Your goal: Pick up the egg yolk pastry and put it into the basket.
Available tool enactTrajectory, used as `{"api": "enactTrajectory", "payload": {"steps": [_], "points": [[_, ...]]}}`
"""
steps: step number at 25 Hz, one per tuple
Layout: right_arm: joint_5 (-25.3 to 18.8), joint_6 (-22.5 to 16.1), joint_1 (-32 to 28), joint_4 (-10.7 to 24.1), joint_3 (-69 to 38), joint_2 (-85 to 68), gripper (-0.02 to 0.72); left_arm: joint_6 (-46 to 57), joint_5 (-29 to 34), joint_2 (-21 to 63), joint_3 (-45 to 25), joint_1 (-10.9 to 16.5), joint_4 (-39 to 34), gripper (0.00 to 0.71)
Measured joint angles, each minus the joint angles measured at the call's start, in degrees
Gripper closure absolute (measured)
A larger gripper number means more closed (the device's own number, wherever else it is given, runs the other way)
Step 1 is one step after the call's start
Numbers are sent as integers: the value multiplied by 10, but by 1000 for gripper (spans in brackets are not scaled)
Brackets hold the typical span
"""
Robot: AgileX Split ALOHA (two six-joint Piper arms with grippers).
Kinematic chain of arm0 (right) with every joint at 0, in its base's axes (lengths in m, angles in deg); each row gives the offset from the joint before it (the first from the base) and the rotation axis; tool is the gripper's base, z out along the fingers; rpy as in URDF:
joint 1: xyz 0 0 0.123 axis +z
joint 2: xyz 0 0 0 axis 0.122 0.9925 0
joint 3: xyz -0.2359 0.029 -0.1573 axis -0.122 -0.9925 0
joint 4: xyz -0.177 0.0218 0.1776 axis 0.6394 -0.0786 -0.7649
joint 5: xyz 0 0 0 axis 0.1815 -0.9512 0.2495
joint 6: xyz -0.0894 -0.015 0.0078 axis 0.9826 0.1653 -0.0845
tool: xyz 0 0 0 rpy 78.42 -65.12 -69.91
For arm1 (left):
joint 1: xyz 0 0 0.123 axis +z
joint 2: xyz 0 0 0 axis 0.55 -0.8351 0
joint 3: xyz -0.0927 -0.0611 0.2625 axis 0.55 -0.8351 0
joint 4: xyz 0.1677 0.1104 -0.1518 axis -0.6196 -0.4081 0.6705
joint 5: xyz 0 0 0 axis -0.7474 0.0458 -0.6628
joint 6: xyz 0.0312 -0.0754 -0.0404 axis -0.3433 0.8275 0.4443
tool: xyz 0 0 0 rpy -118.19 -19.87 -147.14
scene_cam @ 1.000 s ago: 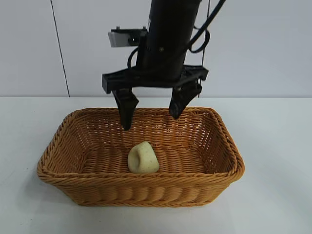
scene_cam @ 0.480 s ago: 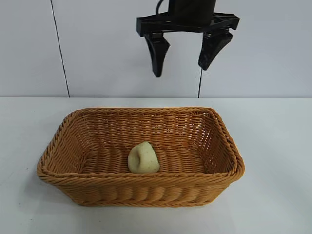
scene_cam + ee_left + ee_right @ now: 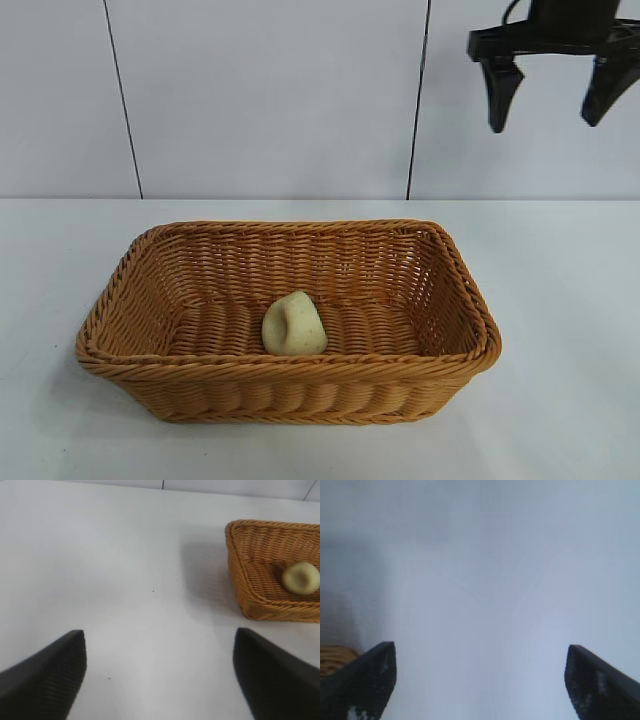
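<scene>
The egg yolk pastry [image 3: 293, 325], a pale yellow lump with a dent, lies on the floor of the orange-brown wicker basket [image 3: 300, 228], near its front wall. My right gripper [image 3: 543, 125] is open and empty, high above the table, up and to the right of the basket. In its wrist view [image 3: 480, 650] the jaws stand wide over white table, with a sliver of basket [image 3: 335, 660] at one edge. My left gripper [image 3: 159, 640] is open and empty over bare table, away from the basket [image 3: 250, 570] and pastry [image 3: 301, 577]; it is out of the exterior view.
The white table [image 3: 560, 300] surrounds the basket on all sides. A pale panelled wall [image 3: 260, 100] stands behind it.
The right gripper has risen out of the basket and moved up and to the right, still open. The pastry and basket have not moved.
</scene>
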Motion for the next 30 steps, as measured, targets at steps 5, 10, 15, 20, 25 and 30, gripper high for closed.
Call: {"api": "enactTrajectory", "payload": {"steps": [5,10,15,20,25,30], "points": [[1,16,-1,-6,-55,-26,46,0,0,0,0,0,0,127],[1,19,-1,-16,-174,-110,46,0,0,0,0,0,0,127],[-1,23,-1,-30,-332,-243,46,0,0,0,0,0,0,127],[-4,27,-1,-34,-480,-389,46,0,0,0,0,0,0,127],[-2,38,-1,-34,-604,-538,46,0,0,0,0,0,0,127],[61,49,-1,-38,-706,-692,46,0,0,0,0,0,0,127]]}}
